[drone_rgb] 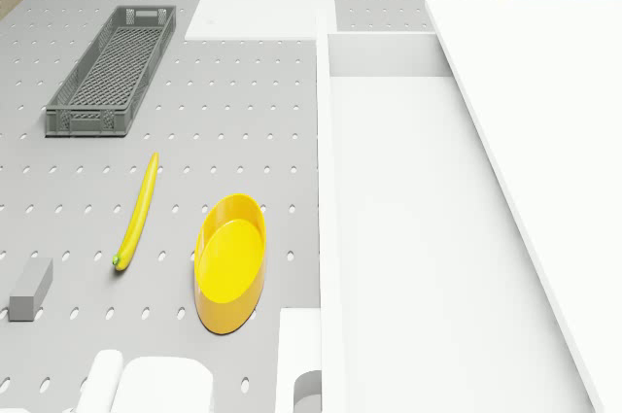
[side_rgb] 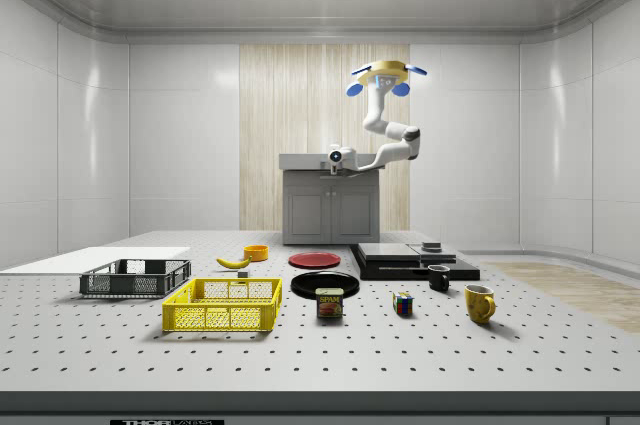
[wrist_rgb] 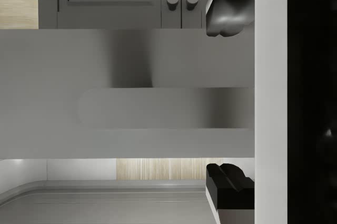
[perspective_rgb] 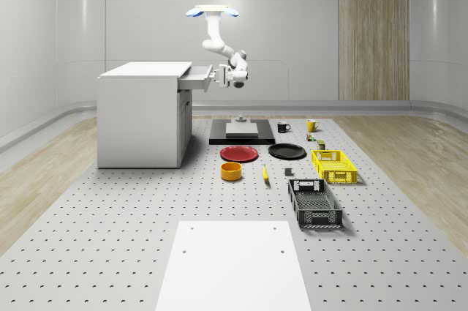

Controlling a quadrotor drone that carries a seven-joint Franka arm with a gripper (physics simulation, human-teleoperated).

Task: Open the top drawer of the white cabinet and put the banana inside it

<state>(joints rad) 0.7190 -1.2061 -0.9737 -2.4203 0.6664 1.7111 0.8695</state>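
1. Position: drone (perspective_rgb: pixel 213 12) hovers above and just to the whole-scene view's right of the cabinet (perspective_rgb: pixel 142 117). Arm hangs down; my gripper (perspective_rgb: pixel 221 74) sits at the drawer (perspective_rgb: pixel 197 79) front, level w/ the handle (wrist_rgb: pixel 158 108).
2. Jaws: wrist view shows my fingers (wrist_rgb: pixel 226 16) on either side of the handle w/ a gap between them. Looks set around it, but I cannot tell if they are clamped or loose.
3. Drawer: partly out. Drone view shows its open inside (drone_rgb: pixel 408 238) under the cabinet top.
4. Banana (perspective_rgb: pixel 265 173): on the floor, untouched, just beside the yellow bowl (perspective_rgb: pixel 231 171), well apart from me.
5. Step, my judgement: finish the pull. Keep it straight along the drawer's travel, level; sideways load risks binding or slipping off the handle.
6. Edges: cabinet top overhangs the far part of the drawer; only the pulled-out part takes a drop from above. More pull = more room.
7. Room: floor round the banana is open on the side away from the bowl, toward the grey crate (perspective_rgb: pixel 314 203). Red plate (perspective_rgb: pixel 239 154) lies near.
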